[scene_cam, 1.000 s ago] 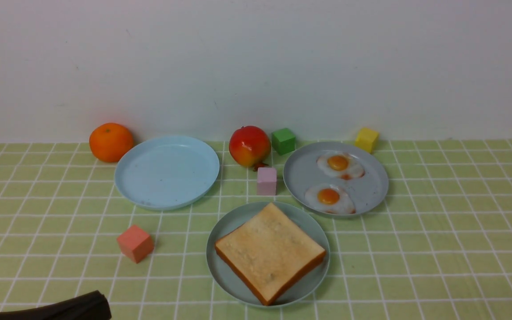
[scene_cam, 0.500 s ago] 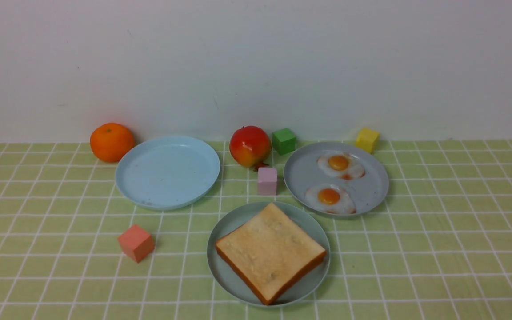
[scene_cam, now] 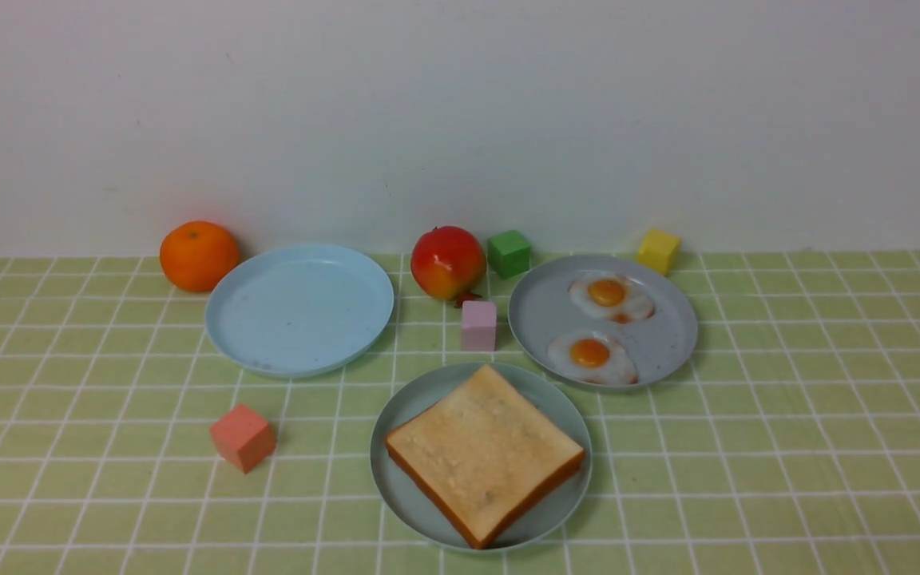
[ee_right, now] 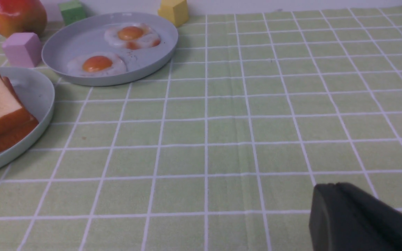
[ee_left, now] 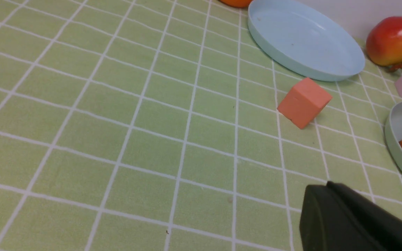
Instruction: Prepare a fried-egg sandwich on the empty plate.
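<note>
1. the sandwich (scene_cam: 484,454) sits assembled on the pale grey-teal plate (scene_cam: 404,499) at the front centre of the green checked cloth (scene_cam: 787,447), two toast slices stacked square; the egg said to be between them cannot be seen from any view.
2. two spare fried eggs (scene_cam: 592,357) lie side by side on the grey-lavender plate (scene_cam: 668,351) just behind and to the right, apparently the stock they were drawn from.
3. the sky-blue plate (scene_cam: 300,307) behind on the left is bare, likely the bread's source.
4. the left gripper (ee_left: 347,219) hangs low over open cloth near the coral cube (ee_left: 304,101), fingers pressed together on nothing.
5. the right gripper (ee_right: 358,219) hangs over cloth well apart from the plates; it grips nothing, and whether its fingers meet cannot be told.
6. judged from this layout, the task looks finished, arms parked clear.
</note>
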{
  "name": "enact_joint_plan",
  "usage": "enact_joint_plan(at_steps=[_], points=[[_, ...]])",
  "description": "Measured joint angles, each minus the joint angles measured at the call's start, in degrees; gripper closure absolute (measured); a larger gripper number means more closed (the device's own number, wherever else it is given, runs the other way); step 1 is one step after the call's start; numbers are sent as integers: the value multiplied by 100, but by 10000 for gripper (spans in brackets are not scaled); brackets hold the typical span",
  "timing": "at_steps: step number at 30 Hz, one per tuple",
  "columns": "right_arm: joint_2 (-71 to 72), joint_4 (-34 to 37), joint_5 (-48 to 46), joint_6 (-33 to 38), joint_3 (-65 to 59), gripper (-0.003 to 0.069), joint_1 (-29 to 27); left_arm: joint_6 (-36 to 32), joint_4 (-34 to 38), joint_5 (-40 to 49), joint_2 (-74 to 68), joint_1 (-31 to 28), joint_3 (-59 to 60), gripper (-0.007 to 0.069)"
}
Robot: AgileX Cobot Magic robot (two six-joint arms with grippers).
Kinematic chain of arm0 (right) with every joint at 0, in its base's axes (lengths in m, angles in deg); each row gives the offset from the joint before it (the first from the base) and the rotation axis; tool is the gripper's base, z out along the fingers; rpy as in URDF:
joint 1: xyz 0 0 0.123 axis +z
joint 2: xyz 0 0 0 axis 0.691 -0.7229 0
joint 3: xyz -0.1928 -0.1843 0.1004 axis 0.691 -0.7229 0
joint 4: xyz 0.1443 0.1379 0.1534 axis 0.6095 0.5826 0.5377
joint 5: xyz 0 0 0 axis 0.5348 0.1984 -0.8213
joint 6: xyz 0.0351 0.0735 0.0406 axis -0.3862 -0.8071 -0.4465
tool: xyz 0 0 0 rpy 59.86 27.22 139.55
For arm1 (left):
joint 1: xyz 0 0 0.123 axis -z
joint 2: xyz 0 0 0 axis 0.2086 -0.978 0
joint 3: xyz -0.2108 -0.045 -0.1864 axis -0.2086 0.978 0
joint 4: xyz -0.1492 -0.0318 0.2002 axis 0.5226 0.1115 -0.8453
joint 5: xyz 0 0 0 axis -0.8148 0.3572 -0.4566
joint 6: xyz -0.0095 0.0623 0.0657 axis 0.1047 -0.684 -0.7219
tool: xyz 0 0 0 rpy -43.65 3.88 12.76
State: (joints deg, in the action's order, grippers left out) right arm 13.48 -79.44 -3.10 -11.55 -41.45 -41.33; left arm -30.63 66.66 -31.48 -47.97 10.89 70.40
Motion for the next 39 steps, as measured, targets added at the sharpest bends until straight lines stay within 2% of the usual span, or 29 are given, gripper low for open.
enact_joint_plan(at_steps=[39], points=[[0, 0, 0, 0, 0, 577, 0, 14, 16, 0, 0, 7, 0, 633]])
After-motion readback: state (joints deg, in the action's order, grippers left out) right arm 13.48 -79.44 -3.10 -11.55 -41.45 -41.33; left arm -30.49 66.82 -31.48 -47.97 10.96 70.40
